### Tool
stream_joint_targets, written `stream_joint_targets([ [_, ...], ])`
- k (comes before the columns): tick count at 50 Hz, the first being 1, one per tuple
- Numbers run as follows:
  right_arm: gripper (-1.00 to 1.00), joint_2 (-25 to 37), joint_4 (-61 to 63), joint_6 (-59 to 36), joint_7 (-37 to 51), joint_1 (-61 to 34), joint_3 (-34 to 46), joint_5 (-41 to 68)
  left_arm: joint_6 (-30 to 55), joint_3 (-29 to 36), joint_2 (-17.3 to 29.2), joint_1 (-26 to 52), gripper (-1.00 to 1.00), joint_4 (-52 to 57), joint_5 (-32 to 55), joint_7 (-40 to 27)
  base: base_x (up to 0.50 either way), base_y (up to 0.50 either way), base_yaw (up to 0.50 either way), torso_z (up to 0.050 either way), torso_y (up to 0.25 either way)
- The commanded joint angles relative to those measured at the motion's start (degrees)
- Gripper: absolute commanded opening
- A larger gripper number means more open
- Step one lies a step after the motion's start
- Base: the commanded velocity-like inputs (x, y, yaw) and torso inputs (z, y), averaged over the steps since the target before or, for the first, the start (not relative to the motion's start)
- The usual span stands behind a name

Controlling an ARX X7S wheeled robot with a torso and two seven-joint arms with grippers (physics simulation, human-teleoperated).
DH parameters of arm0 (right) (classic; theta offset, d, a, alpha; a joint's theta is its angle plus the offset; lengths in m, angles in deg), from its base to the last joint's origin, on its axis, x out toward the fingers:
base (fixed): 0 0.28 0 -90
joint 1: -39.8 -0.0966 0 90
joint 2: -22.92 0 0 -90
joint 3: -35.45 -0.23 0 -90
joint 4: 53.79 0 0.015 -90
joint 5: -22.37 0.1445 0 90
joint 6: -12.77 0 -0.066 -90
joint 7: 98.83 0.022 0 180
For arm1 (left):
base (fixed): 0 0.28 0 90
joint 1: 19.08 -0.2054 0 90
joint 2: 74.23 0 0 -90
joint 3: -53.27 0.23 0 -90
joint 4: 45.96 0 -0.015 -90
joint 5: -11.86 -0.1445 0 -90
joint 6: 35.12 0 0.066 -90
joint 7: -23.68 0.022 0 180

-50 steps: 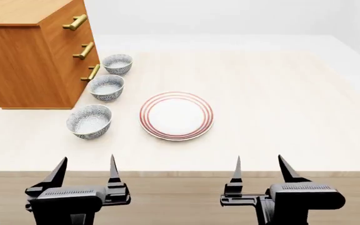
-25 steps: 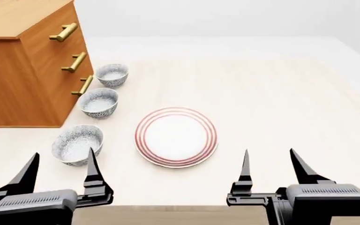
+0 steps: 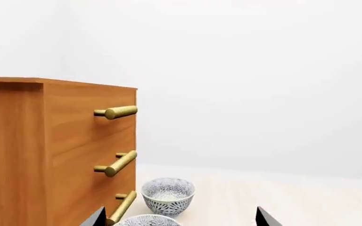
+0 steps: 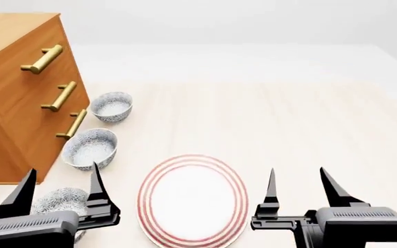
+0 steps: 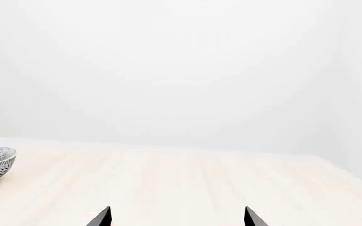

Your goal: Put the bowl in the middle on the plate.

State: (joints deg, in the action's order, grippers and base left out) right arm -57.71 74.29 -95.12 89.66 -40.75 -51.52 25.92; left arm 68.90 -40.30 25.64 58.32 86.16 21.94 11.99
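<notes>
- Looking down from the head view, found three speckled bowls in a row along the front of the wooden drawer chest [image 4: 12, 98], on the pale counter [image 4: 268, 119].
- Took the middle bowl [image 4: 89, 149] as the task's bowl: sat between the far bowl [image 4: 111, 107] and the near bowl [image 4: 59, 202], upright, apart from both, close by the chest's lowest brass handle [image 4: 72, 124].
- Lay forward of the left hand [image 4: 60, 199], nearly straight ahead and slightly to its right; near bowl stood between hand and target, partly hidden behind the left hand's fingers.
- Left hand spread wide, holding nothing; right hand [image 4: 296, 191] likewise spread and empty.
- Left hand clearly nearer to the middle bowl; right hand well apart from it, on the other side of the plate [image 4: 193, 204].
- Plate, red-ringed and bare, lay to the right of the bowl row and nearer the robot than the middle bowl, between the two hands.
- Judged the coming reach as a left-arm move forward past or over the near bowl; risked clipping that bowl or the chest handles.
- Round bowl, so no long axis to match; rim grip from above seemed likeliest.
</notes>
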Motion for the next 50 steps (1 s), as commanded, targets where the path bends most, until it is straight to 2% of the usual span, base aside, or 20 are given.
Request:
stream_joint_targets([
  [1, 1.00, 0.5, -1.0, 1.4, 0.6, 0.4, 0.3, 0.3, 0.0, -0.1, 0.5, -0.3, 1.00, 0.7, 0.7, -0.7, 0.50, 0.00, 0.00, 0.000, 0.000],
  [19, 1.00, 1.1, -1.2, 2.3, 1.7, 0.4, 0.3, 1.0, 0.2, 0.2, 1.3, -0.1, 1.00, 0.6, 1.5, -1.5, 0.50, 0.00, 0.00, 0.000, 0.001],
  [30, 1.00, 1.5, -0.9, 3.0, 1.9, 1.1, -0.1, 2.0, -2.7, 0.3, 1.6, 0.0, 1.00, -2.6, 1.6, -1.0, 0.00, 0.48, 0.00, 0.000, 0.000],
  [43, 1.00, 2.9, 0.6, 1.6, 3.3, 1.2, 0.2, 1.6, -1.0, 1.6, 2.0, -0.4, 1.00, -0.2, 1.0, -2.3, 0.00, 0.50, 0.00, 0.000, 0.000],
  [50, 1.00, 3.3, 0.9, 1.9, 3.4, 1.4, 0.0, 2.8, -0.8, 1.8, 2.3, -0.3, 1.00, -0.1, 1.1, -2.6, 0.00, 0.00, 0.00, 0.000, 0.000],
])
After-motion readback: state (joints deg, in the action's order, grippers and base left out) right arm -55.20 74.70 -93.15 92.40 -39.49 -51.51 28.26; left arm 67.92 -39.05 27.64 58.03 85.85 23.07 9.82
